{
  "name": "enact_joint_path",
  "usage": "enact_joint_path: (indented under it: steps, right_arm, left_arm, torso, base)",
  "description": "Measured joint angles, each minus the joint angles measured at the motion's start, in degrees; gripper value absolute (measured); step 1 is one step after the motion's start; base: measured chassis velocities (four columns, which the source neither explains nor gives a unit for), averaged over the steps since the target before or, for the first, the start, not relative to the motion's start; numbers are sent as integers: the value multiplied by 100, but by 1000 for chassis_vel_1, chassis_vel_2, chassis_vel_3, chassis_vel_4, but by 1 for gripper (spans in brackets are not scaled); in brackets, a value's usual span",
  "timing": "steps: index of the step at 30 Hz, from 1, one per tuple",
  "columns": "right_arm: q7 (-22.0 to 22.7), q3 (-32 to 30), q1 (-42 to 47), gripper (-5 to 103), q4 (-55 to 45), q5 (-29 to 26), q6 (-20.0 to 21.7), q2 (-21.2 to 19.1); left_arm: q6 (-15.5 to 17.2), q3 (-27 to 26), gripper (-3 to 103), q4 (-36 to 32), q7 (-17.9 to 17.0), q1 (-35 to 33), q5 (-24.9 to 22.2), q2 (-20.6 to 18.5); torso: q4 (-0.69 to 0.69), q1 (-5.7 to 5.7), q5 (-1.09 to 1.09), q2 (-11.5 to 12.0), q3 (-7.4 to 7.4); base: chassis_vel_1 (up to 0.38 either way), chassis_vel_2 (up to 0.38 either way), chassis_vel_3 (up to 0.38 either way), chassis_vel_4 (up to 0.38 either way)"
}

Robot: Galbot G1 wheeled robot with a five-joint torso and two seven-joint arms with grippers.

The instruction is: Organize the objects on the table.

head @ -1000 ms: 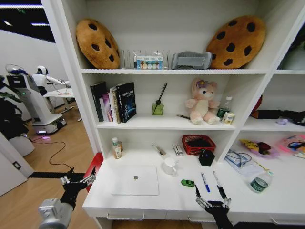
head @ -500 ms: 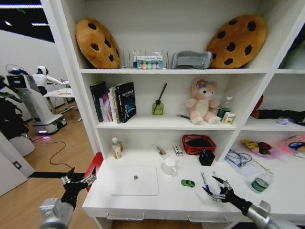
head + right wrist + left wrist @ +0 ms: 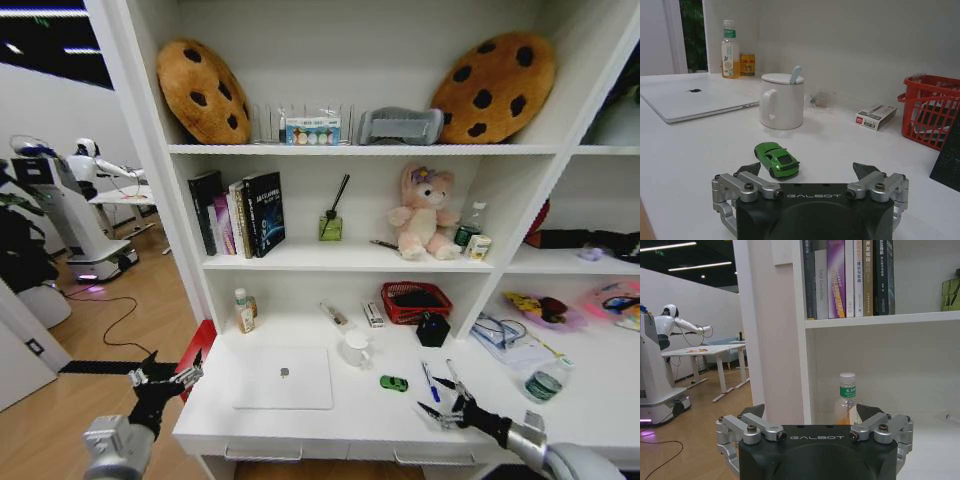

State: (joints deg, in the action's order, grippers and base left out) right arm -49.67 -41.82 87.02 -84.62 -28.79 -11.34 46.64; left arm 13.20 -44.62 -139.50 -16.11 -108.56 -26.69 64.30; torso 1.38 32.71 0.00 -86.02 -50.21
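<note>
The right gripper [image 3: 447, 400] hangs low over the table [image 3: 330, 420], its two fingers spread wide and holding nothing, aimed at the green toy car [image 3: 777, 159], which sits on the white top just ahead of the fingertips. I take the white mug [image 3: 782, 101] as the landmark: the car lies in front of it, toward the desk's front edge, and apart from it.

Judging by its look, the car is a small hard casting, light and stiff, with a glossy paint that could slip between smooth pads; its wheels mean it may roll away if nudged from the nose or tail. The sound hold seems to be across the body, one pad on each door side, low enough to catch the sills.

The blue-capped pen [image 3: 430, 382] and a black-capped pen [image 3: 453, 374] lie on the far side of the car from the mug, beside the gripper; thin, light and apt to roll, best pinched at mid-shaft. The silver laptop [image 3: 695, 98] lies closed and flat to the mug's other side, broad, heavier and thin-edged, poor for a narrow pinch. The small bottle [image 3: 729, 49] stands beyond the laptop near the back wall.

The left gripper [image 3: 164, 378] waits off the desk's end, past the laptop from the mug, fingers apart and empty
</note>
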Motion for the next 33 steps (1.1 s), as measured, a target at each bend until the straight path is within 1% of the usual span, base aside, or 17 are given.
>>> enact_joint_path:
  steps: [4, 5, 7, 8, 9, 12, 18, 19, 20, 21, 23, 25, 29, 30, 33]
  right_arm:
    - [36, 191, -192, 100, 78, -5, 35, -45]
    - [103, 397, -356, 100, 147, -6, 63, -70]
    - [123, 500, -439, 100, 171, -5, 78, -82]
    - [148, 671, -567, 100, 201, 4, 105, -96]
    - [148, 671, -567, 100, 201, 4, 105, -96]
    - [207, 1044, -813, 100, 279, 34, 105, -100]
    - [219, 1333, -1083, 100, 417, 134, 99, -69]
    - [211, 1364, -1120, 103, 445, 133, 94, -68]
    - [176, 1374, -1141, 100, 463, 130, 90, -66]
    - [176, 1374, -1141, 100, 463, 130, 90, -66]
    - [55, 1359, -1153, 89, 473, 123, 89, -64]
    - [17, 1341, -1150, 89, 477, 117, 86, -63]
    - [-58, 1272, -1112, 68, 503, 113, 44, -35]
    - [-58, 1272, -1112, 68, 503, 113, 44, -35]
    - [-106, 1203, -1057, 52, 505, 131, 29, -18]
  left_arm:
    - [0, 1, 100, 0, 0, 0, 0, -1]
    - [-1, 1, 100, 0, -1, 0, -1, -2]
    - [-2, 1, 100, 0, -1, 0, -1, -2]
    - [-2, 1, 100, 0, -1, 0, -1, -3]
    - [-2, 1, 100, 0, -1, 0, -1, -3]
    - [-2, 2, 100, 0, -2, 0, -1, -3]
    - [-2, 2, 100, 0, -4, 0, -1, -3]
    - [-2, 2, 100, 0, -5, 0, -1, -3]
    - [-2, 2, 100, 0, -5, 0, -1, -4]
    - [-2, 2, 100, 0, -5, 0, -1, -4]
    - [-2, 2, 100, 0, -5, 0, -1, -3]
    - [-2, 2, 100, 1, -5, 0, -1, -3]
    - [-2, 2, 100, 1, -5, 0, -1, -4]
    - [-2, 2, 100, 1, -5, 0, -1, -4]
    - [-2, 2, 100, 1, -5, 0, -1, -4]
  torso:
    - [0, 0, -1, -1, 0]
    - [0, 0, 0, -1, 0]
    - [0, 0, -1, -1, 0]
    - [-1, 0, -1, -1, 0]
    - [-1, 0, -1, -1, 0]
    - [-1, 0, 0, -1, 0]
    - [-1, 0, 0, 0, 0]
    - [-1, 0, -1, -1, 0]
    - [-1, 0, 0, -1, 0]
    - [-1, 0, 0, -1, 0]
    - [-1, 0, 0, -1, 0]
    - [0, 0, 0, -1, 0]
    - [0, 0, 0, -1, 0]
    - [0, 0, 0, -1, 0]
    - [-1, 0, 0, -1, 0]
  base:
    - [0, 0, 0, 0]
    - [0, 0, 0, 0]
    - [0, 0, 0, 0]
    - [0, 0, 0, 0]
    - [0, 0, 0, 0]
    - [0, 0, 0, 0]
    - [0, 0, 0, 0]
    - [0, 0, 0, 0]
    - [0, 0, 0, 0]
    - [0, 0, 0, 0]
    - [0, 0, 0, 0]
    - [0, 0, 0, 0]
    - [0, 0, 0, 0]
    - [0, 0, 0, 0]
    - [0, 0, 0, 0]
